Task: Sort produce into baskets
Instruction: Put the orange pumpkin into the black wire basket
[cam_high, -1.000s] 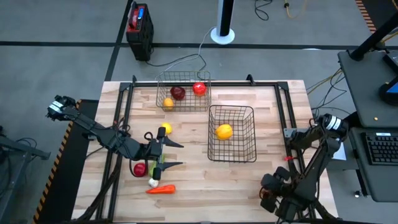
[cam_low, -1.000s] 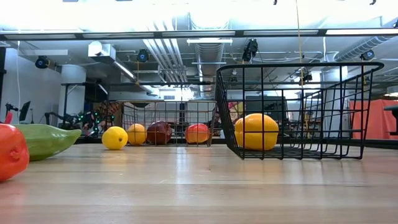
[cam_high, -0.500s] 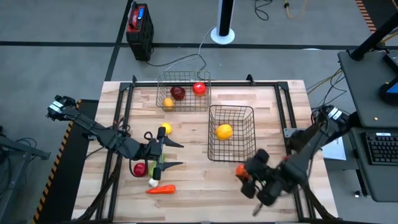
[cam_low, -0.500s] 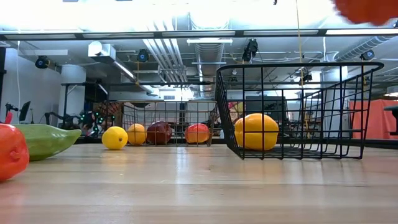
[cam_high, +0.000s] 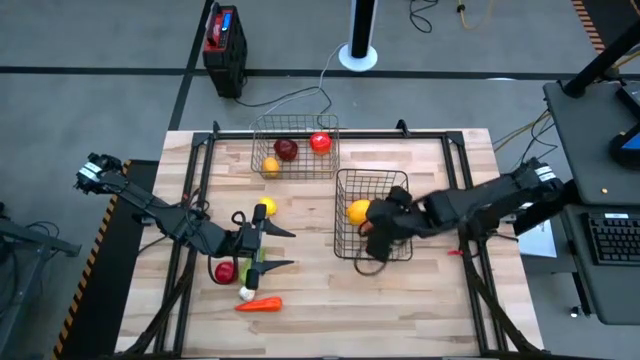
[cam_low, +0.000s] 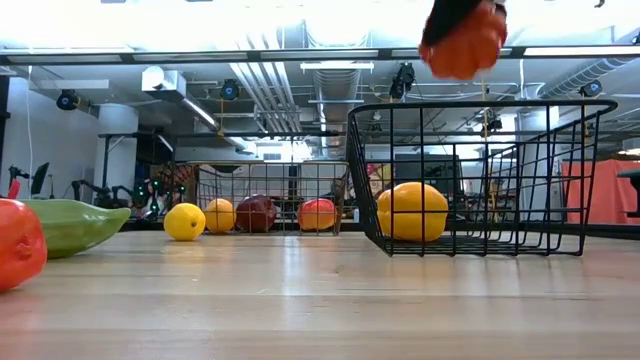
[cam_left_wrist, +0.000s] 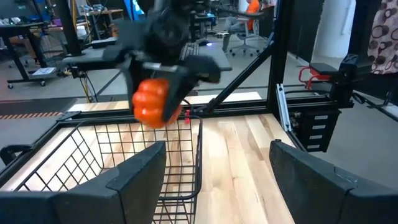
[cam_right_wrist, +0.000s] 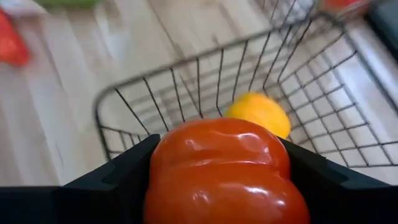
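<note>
My right gripper (cam_high: 382, 232) is shut on an orange-red pepper (cam_right_wrist: 227, 168) above the near wire basket (cam_high: 398, 178); the low view shows the pepper (cam_low: 465, 42) higher than the basket's rim. A yellow-orange fruit (cam_high: 358, 211) lies in that basket. The far basket (cam_high: 262, 128) holds a dark red, a red and an orange piece. My left gripper (cam_high: 282, 248) waits open at the table's left, above a green cucumber (cam_low: 70, 225). A yellow fruit (cam_high: 265, 208), a red piece (cam_high: 225, 270), garlic (cam_high: 246, 293) and a carrot (cam_high: 258, 305) lie around it. My right gripper pinches the pepper between its two fingers (cam_right_wrist: 118, 180), one on each of two opposite sides (cam_right_wrist: 163, 168). The fingers slant down from the table's right. The pepper is lifted clear, over the near basket's open top.
A red-and-black box (cam_high: 222, 40) and a white post base (cam_high: 358, 55) stand on the floor beyond the far edge. Dark frame rails (cam_high: 200, 190) run along the table's left and right sides. Bare wood (cam_high: 330, 300) lies at the near middle.
My right gripper has swung from the table's near right corner up and toward the left and far side, rolling as it went. It now hangs over the near basket with the pepper still held.
</note>
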